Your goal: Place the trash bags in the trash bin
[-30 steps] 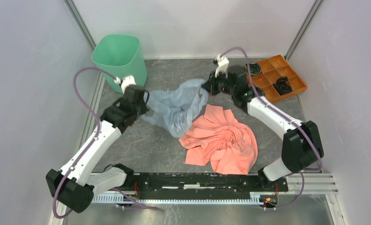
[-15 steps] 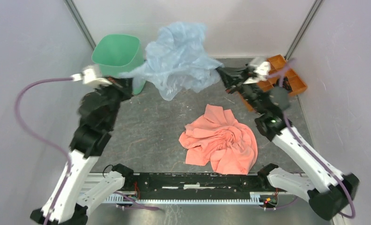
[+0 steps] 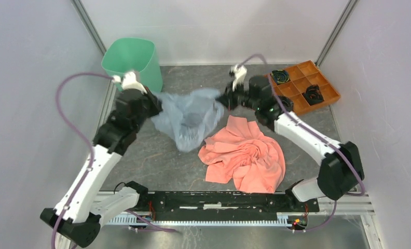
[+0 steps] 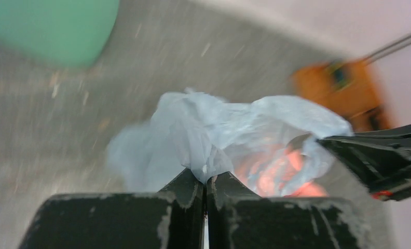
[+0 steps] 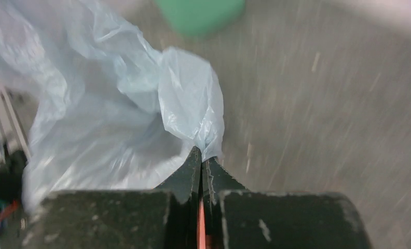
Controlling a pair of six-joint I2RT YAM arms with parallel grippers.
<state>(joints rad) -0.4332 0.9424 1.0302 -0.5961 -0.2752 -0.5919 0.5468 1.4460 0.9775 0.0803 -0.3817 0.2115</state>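
The pale blue-grey trash bag (image 3: 188,115) hangs stretched between my two grippers over the middle of the table, its lower end near the floor. My left gripper (image 3: 154,106) is shut on the bag's left edge (image 4: 206,155). My right gripper (image 3: 223,99) is shut on its right edge (image 5: 193,111). The mint-green trash bin (image 3: 132,61) stands upright at the back left, just behind my left gripper; it also shows blurred in the left wrist view (image 4: 53,28) and the right wrist view (image 5: 201,13).
A salmon-pink cloth (image 3: 246,154) lies crumpled right of the bag, near the table's front. An orange compartment tray (image 3: 303,83) with dark items sits at the back right. Grey walls close in on the left, right and back.
Both arms swung the bag high toward the back wall half a second ago; now it is back down low over the table, spread between the grippers, which kept their hold.
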